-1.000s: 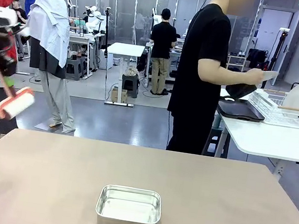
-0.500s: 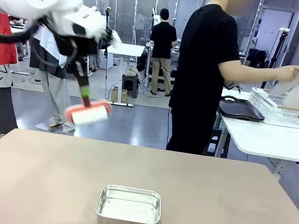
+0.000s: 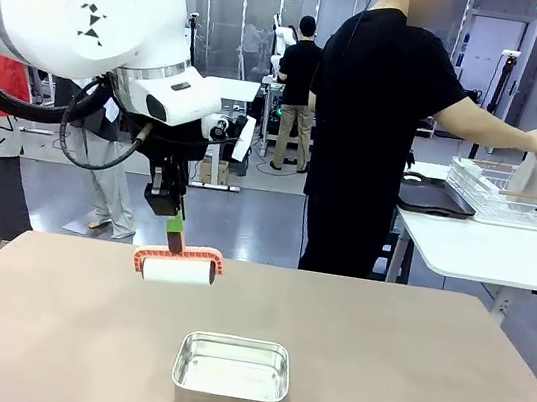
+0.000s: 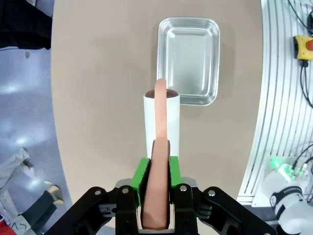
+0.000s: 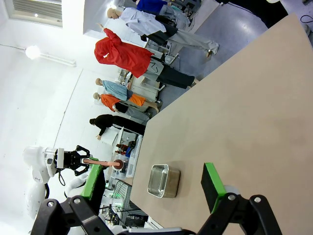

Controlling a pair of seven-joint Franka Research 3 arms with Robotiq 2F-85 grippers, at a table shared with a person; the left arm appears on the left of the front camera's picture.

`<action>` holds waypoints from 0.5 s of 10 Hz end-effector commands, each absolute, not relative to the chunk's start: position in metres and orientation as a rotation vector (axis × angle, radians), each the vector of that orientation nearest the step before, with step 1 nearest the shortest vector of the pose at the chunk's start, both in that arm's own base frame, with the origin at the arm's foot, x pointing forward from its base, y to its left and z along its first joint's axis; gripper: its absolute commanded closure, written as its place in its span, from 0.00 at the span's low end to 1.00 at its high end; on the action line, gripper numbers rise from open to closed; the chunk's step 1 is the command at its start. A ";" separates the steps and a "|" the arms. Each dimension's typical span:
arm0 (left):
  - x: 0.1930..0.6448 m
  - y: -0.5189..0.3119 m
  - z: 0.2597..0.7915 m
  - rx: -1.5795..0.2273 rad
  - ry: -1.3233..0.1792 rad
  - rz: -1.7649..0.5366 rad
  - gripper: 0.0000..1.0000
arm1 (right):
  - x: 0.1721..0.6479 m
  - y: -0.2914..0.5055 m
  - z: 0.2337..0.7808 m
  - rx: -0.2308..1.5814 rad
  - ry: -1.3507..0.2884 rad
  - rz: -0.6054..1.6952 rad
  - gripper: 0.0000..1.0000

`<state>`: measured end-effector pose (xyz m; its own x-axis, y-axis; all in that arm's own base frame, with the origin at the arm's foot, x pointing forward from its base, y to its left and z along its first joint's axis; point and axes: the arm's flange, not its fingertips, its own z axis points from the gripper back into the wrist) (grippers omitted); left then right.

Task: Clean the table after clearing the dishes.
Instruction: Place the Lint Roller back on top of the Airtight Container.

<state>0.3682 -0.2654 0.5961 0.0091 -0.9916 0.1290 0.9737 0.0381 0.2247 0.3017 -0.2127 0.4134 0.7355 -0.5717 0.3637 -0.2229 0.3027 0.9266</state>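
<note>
The left pincer [image 3: 174,230], clenched on a roller [image 3: 178,266] hanging over the desk [image 3: 406,363] toward its far-left edge, could knock the steel pan [image 3: 231,373] near the near edge. The right pincer [image 5: 151,188] is released; the dishes [image 3: 534,172] sit racked on a white table.

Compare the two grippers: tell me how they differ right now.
The left gripper is shut on the lint roller, carrying it above the table beyond the steel pan; the right gripper is open and holds nothing. Both have black jaws with green pads.
</note>
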 end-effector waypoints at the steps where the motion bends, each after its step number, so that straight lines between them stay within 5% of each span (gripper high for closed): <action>1: 0.374 -0.271 0.592 0.077 -0.285 -1.516 0.78 | 0.300 -0.213 0.415 1.277 -0.759 -0.251 0.00; 5: 0.375 -0.287 0.577 0.007 -0.275 -1.638 0.78 | 0.300 -0.213 0.415 1.277 -0.759 -0.251 0.00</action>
<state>0.3736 -0.2757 0.5828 -0.0143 -0.9916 0.1282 0.9798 0.0117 0.1998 0.3017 -0.2128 0.4135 0.7354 -0.5717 0.3639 -0.2231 0.3029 0.9265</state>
